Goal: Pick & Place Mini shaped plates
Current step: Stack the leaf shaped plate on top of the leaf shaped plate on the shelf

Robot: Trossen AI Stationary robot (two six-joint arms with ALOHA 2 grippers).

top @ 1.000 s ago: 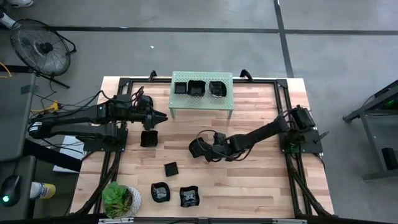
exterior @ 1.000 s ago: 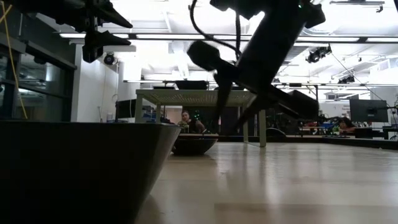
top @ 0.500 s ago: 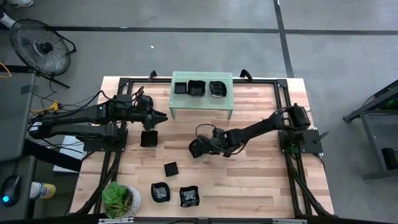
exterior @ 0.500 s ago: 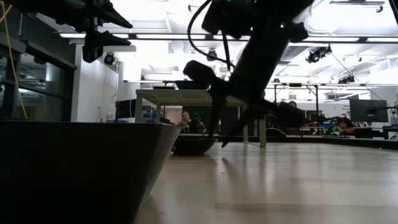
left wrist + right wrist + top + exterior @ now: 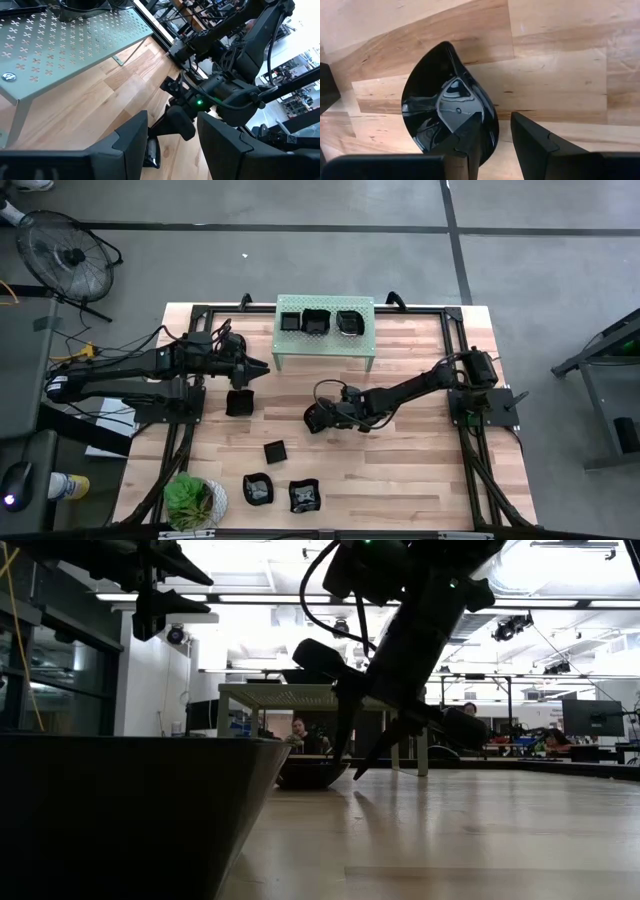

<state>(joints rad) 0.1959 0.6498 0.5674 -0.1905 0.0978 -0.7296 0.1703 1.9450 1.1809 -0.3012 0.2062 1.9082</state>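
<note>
Glossy black and teardrop-shaped, a mini plate (image 5: 447, 97) lies flat on the pale wooden table (image 5: 420, 460) near its centre, with the right gripper (image 5: 318, 418) lowered over its 3 o'clock rim, one finger (image 5: 467, 137) inside the dish, one outside, parted and not clenched. At 12 o'clock the pale green perforated metal shelf (image 5: 325, 332) carries three more black plates (image 5: 316, 321). The left gripper (image 5: 262, 367) hovers released at 10 o'clock.

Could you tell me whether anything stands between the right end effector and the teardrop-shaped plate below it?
Nothing visible does. The right end effector is open right at the teardrop-shaped plate, one finger over its glossy inside, the other outside the rim, bare wood around.
</note>
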